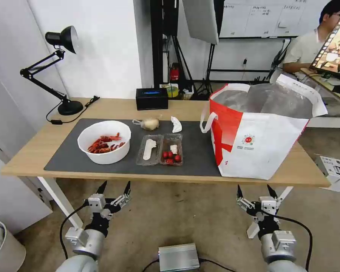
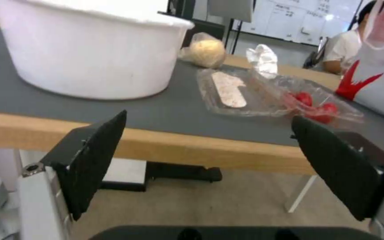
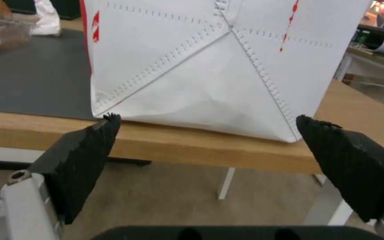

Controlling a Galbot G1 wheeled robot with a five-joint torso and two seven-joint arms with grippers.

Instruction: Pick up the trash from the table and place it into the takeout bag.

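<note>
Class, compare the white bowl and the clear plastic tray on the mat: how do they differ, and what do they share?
The bowl is round, deep and opaque white; the tray is flat, rectangular and see-through. The bowl holds red crayfish shells; the tray holds a few small red fruits in one half. The bowl sits nearer the lamp, the tray nearer the bag. Both rest on the grey mat, untouched.

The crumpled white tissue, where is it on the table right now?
In the head view the crumpled white tissue lies on the dark grey mat, just behind the clear hinged tray, between the small knotted bag and the takeout bag.
</note>
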